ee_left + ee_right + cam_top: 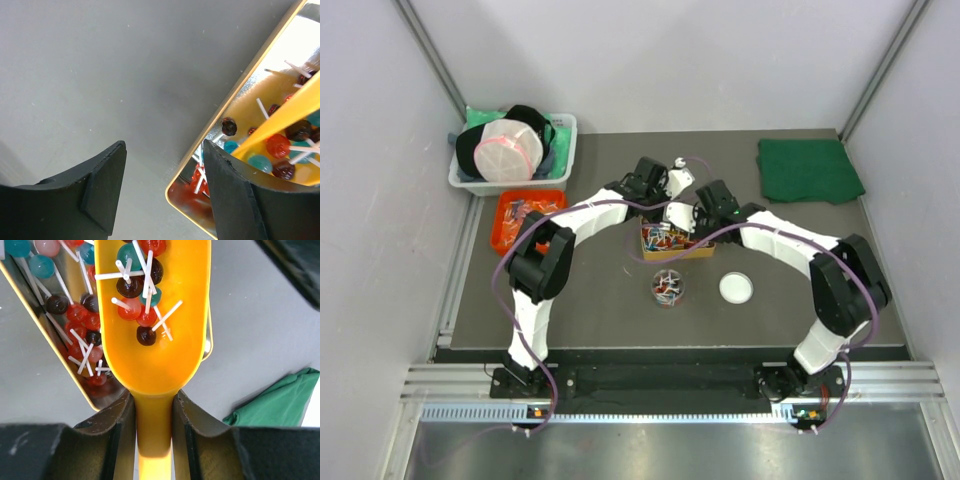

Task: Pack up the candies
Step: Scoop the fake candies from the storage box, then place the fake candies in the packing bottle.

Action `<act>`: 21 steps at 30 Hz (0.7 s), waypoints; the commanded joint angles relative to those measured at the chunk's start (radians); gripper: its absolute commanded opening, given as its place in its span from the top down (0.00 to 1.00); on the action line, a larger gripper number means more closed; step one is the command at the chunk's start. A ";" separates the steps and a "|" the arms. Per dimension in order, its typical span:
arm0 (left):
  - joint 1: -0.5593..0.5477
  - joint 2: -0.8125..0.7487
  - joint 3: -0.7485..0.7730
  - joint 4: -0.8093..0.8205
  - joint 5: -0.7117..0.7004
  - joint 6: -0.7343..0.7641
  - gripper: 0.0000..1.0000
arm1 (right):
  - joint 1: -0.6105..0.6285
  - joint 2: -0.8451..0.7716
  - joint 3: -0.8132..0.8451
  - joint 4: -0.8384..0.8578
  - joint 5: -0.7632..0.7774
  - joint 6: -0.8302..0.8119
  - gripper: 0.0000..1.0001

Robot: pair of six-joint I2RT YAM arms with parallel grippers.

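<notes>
The candies (pixel 137 295) are small lollipops on white sticks, red, dark and teal. Several lie in the bowl of the orange scoop (pixel 155 360), and my right gripper (pixel 154 400) is shut on the scoop's handle. More candies (pixel 80 315) fill the gold tray (pixel 30 315) under the scoop. My left gripper (pixel 165 185) is open astride the tray's corner (pixel 175 192), one finger over the table and one over the tray. A clear jar (pixel 668 287) in front of the tray holds some candies.
The jar's white lid (pixel 737 288) lies to its right. An orange bin (pixel 525 215) of sweets sits at the left, with a white basket (pixel 515 150) of bagged things behind it. A folded green cloth (pixel 808 170) lies at the back right.
</notes>
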 commanded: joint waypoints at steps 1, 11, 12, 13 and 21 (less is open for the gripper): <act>-0.010 0.014 0.008 -0.037 0.044 0.001 0.32 | -0.014 -0.085 0.012 0.102 -0.041 -0.003 1.00; -0.010 0.010 -0.004 -0.042 0.045 0.007 0.32 | -0.014 -0.108 -0.013 0.039 -0.084 -0.057 1.00; -0.010 0.008 -0.006 -0.040 0.044 0.007 0.32 | -0.014 -0.109 -0.013 0.031 -0.085 -0.061 1.00; -0.010 0.008 -0.006 -0.039 0.044 0.003 0.32 | -0.014 -0.111 -0.016 0.024 -0.092 -0.061 1.00; -0.010 0.000 -0.007 -0.051 0.063 0.004 0.32 | -0.015 -0.136 -0.053 -0.009 -0.107 -0.080 1.00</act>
